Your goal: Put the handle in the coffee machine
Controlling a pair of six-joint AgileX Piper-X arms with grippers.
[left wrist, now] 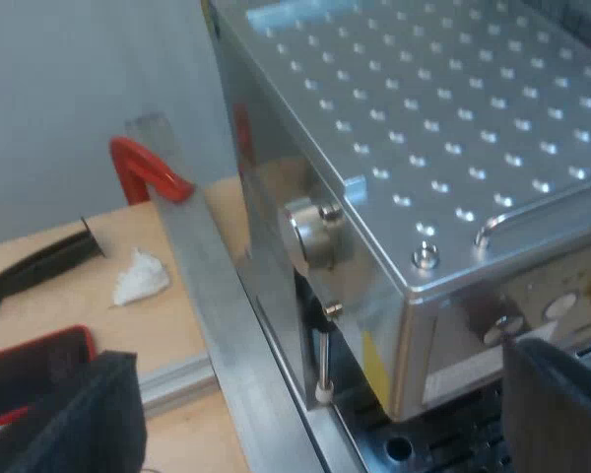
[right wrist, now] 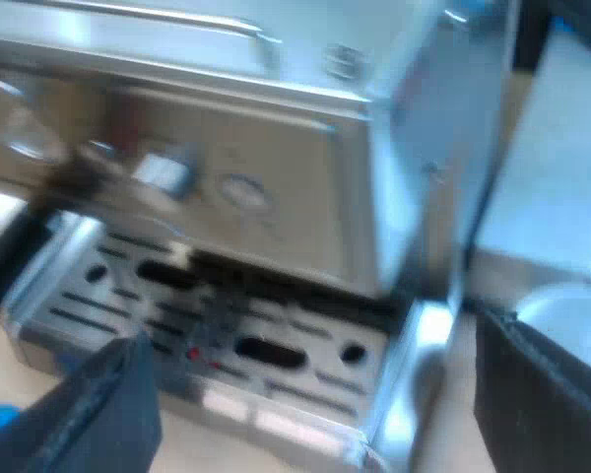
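— Handle [right wrist: 22, 248], where is it at this moment?

— I believe it is the dark, blurred bar that comes out from the front of the espresso machine [right wrist: 276, 168], just above the drip tray [right wrist: 79, 301]. I do not see a red end, and the metal part is hidden. So I cannot tell if it is locked or only put in.

— Does a pincer grasp it?

— No. The right pincer [right wrist: 310, 340] faces the machine's front. Its two fingers are spread wide with nothing between them, and they are apart from the bar. The left pincer [left wrist: 315, 353] is also released and empty. It hangs at the corner of the machine, near the round side knob [left wrist: 310, 232].

— So which step is in hand?

— In my judgement it is the last one: the handle seems to sit in the machine and no pincer holds it. If so, the next move calls only for a check that it is turned firm. The right arm must then draw away without knocking the bar.

— And if you are wrong?

— Then the dark long thing [left wrist: 39, 266] on the desk [left wrist: 118, 325], beside a crumpled white tissue [left wrist: 140, 276], might be the handle. It would need grasping first. I cannot decide this from here.
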